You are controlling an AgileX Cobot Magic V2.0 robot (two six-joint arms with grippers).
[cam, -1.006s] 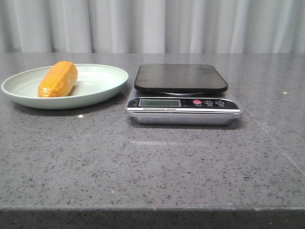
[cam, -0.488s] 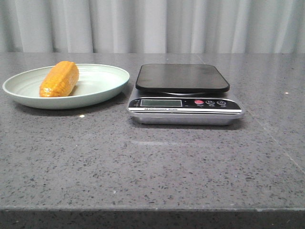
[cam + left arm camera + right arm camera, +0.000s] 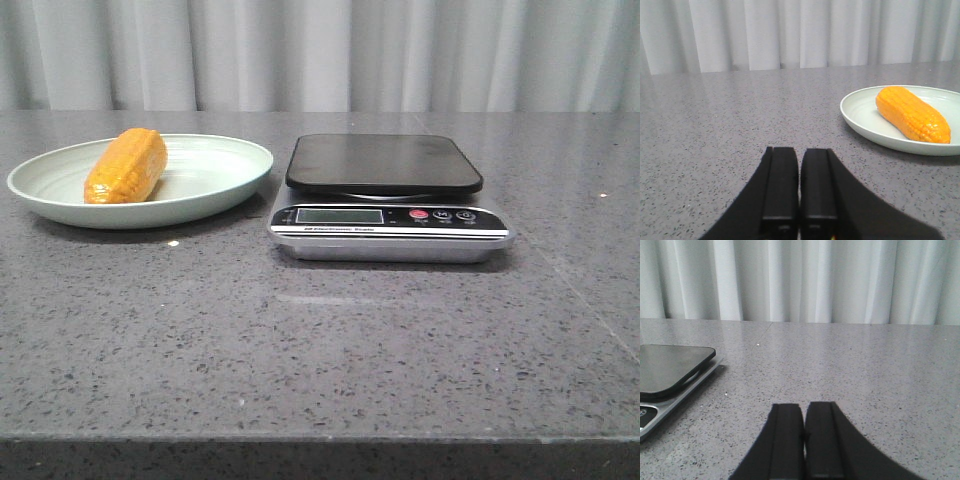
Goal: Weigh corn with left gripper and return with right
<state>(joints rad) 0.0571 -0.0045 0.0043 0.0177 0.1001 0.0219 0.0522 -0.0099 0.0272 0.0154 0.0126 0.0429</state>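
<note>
The orange-yellow corn (image 3: 125, 166) lies on a pale green plate (image 3: 215, 180) at the left of the table; it also shows in the left wrist view (image 3: 912, 114) on the plate (image 3: 862, 112). A kitchen scale (image 3: 385, 197) with a black platform stands to the right of the plate, its platform bare; its edge shows in the right wrist view (image 3: 670, 367). My left gripper (image 3: 800, 150) is shut and empty, low over the table, short of the plate. My right gripper (image 3: 804, 406) is shut and empty, beside the scale. Neither gripper shows in the front view.
The grey speckled table (image 3: 320, 340) runs to a front edge near the bottom of the front view. A white curtain (image 3: 320, 50) hangs behind the table.
The plate, corn and scale sit a few pixels further right in the front view, all by the same amount. Nothing was taken hold of or let go.
</note>
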